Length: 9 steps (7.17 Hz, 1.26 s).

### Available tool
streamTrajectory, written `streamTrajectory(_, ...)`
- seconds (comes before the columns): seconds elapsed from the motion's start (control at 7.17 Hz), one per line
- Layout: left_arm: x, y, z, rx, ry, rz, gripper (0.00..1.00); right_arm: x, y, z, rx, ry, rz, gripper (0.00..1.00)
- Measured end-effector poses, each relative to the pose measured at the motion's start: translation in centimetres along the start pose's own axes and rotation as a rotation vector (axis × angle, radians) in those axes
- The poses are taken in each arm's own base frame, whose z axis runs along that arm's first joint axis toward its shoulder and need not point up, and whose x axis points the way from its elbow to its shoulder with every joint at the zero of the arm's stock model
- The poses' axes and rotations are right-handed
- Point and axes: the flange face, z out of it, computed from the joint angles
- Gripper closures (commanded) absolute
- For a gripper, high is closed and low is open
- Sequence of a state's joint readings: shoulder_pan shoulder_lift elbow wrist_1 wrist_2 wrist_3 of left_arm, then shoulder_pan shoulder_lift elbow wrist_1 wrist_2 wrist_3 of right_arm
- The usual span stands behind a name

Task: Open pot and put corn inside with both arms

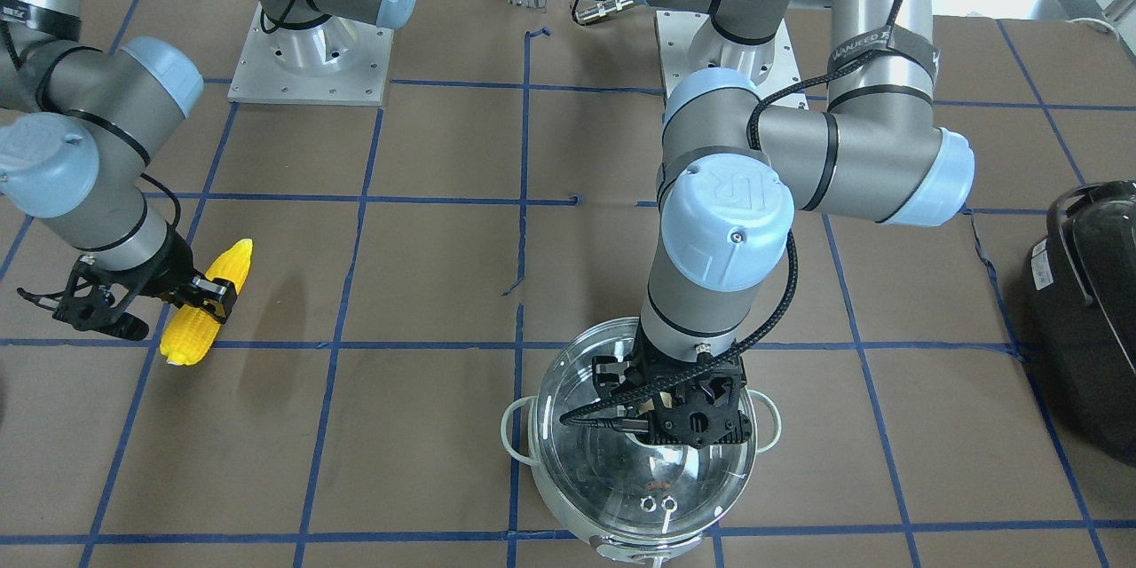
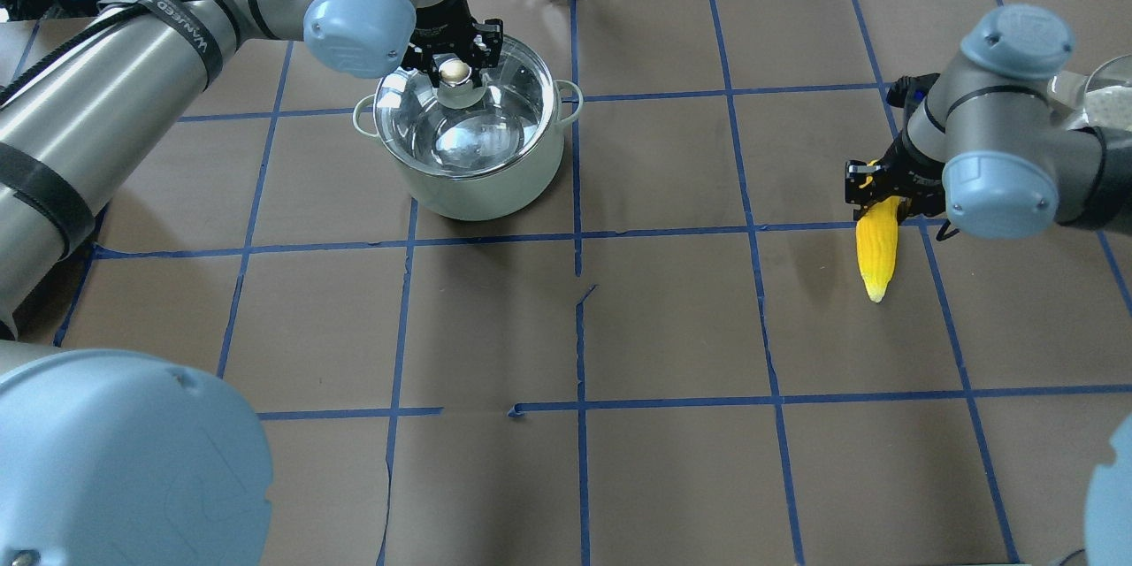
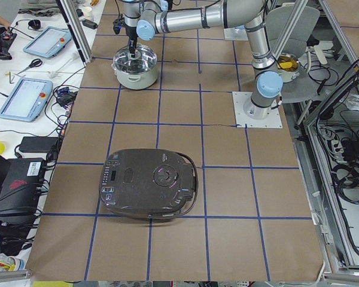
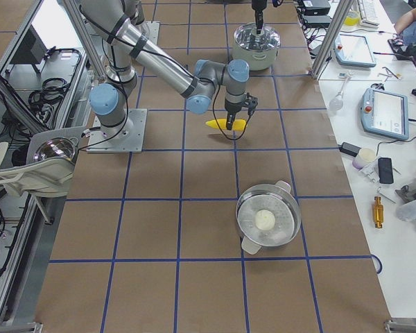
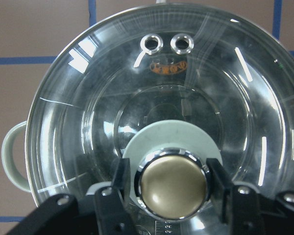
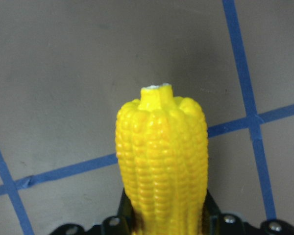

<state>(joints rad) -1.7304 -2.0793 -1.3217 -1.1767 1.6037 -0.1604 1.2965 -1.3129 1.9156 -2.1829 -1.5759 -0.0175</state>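
Note:
The steel pot [image 2: 478, 186] stands with its glass lid [image 2: 495, 119] on it; it also shows in the front view [image 1: 568, 497]. My left gripper [image 2: 455, 75] comes down from above and is closing on the lid's brass knob [image 5: 172, 183], with a finger on each side. The lid [image 5: 161, 98] looks seated on the rim. The yellow corn [image 2: 875, 252] lies far to the pot's right. My right gripper [image 2: 875, 195] is shut on the corn's middle, low over the table; its tip points away from the gripper. In the front view the corn [image 1: 191, 333] is at the left.
A large black appliance [image 1: 1087, 319] sits at the table end on my left; it also shows in the left view [image 3: 149, 185]. A second steel pot [image 4: 267, 222] holding a white lump stands on the table beyond the corn. Blue tape lines grid the brown table.

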Motion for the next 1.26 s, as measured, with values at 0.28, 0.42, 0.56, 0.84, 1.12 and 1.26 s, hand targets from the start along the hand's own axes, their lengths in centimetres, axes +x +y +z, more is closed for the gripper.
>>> streamTrajectory(0.28,0.2,0.5,-1.8,0.010,0.012,0.001,0.60,-2.7,-2.5,-4.5,0.016,-0.011,-0.036,1.00)
streamTrajectory(0.42,0.1,0.6,-2.3,0.012,0.012,0.002,0.60,-4.6,-3.1,-5.6,0.021,-0.014,-0.037,1.00)
streamTrajectory(0.56,0.0,0.7,-3.1,0.013,0.012,0.004,0.62,-6.8,-3.5,-6.1,0.028,-0.017,-0.040,1.00)
streamTrajectory(0.84,-3.5,0.9,-6.5,-0.007,-0.005,0.009,0.66,-12.6,-3.8,-8.6,0.055,-0.024,-0.048,1.00)
streamTrajectory(1.12,-14.1,0.3,-7.6,-0.030,-0.043,0.041,0.67,-18.6,-3.7,-13.1,0.065,-0.023,-0.069,1.00)
streamTrajectory(1.26,-20.1,0.4,-7.2,-0.041,-0.061,0.069,0.67,-22.3,-3.2,-14.7,0.072,-0.028,-0.068,1.00)
